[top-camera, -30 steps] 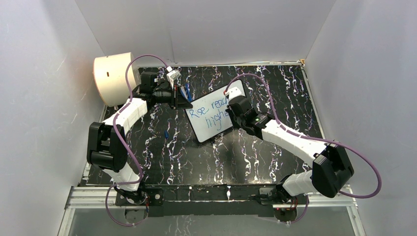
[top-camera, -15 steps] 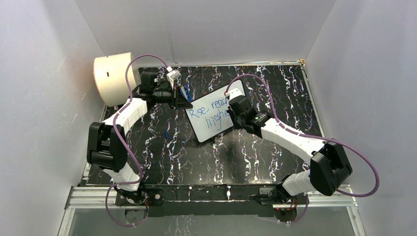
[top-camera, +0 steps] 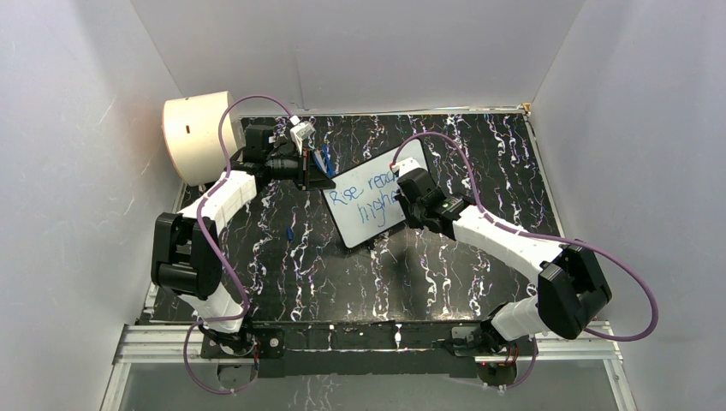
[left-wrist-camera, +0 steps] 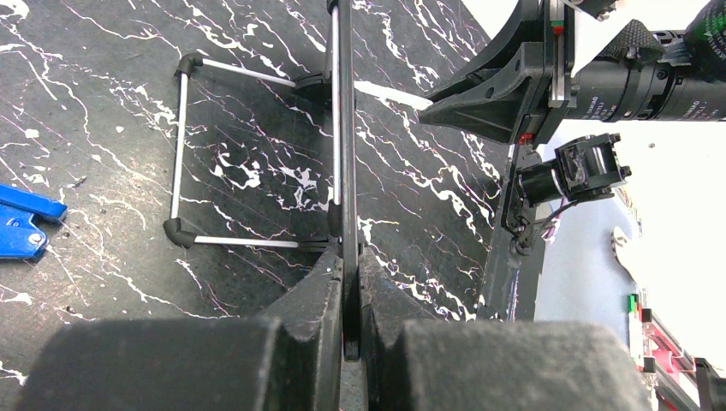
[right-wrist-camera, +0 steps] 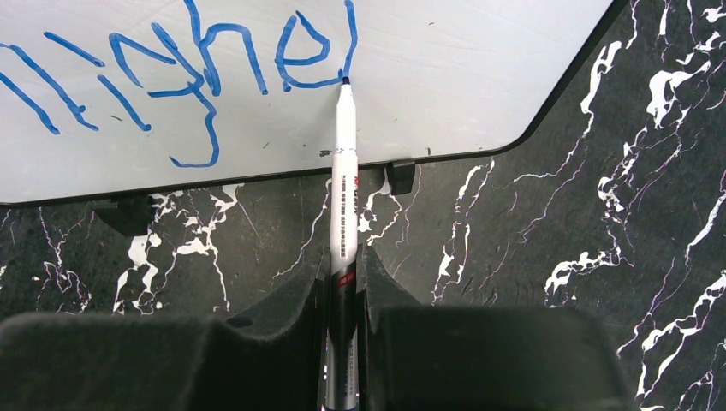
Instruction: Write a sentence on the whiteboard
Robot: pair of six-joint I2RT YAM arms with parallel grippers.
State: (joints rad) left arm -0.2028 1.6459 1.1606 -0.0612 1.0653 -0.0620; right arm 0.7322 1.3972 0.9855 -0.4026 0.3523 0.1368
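- Right wrist view: the flat white whiteboard with a thin black rim (right-wrist-camera: 445,68) fills the top of your frame. The part of the blue handwritten sentence (right-wrist-camera: 197,77) visible here reads "highe".
- The slim white marker pen (right-wrist-camera: 343,163) points to 12 o'clock, its tip touching the board at the end of the "e".
- Your right gripper (right-wrist-camera: 342,274) is clenched on the pen's barrel.
- Top external view: the whiteboard (top-camera: 360,224) stands mid-table on the black marbled tabletop (top-camera: 479,154). The right arm hides the ends of both lines.
- Left wrist view: your left gripper (left-wrist-camera: 347,274) pinches the board's black edge, and a blue hinged piece (left-wrist-camera: 21,224) lies at 9 o'clock.
- A cream cylindrical drum (top-camera: 197,137) sits at 10 o'clock from the board, well apart.
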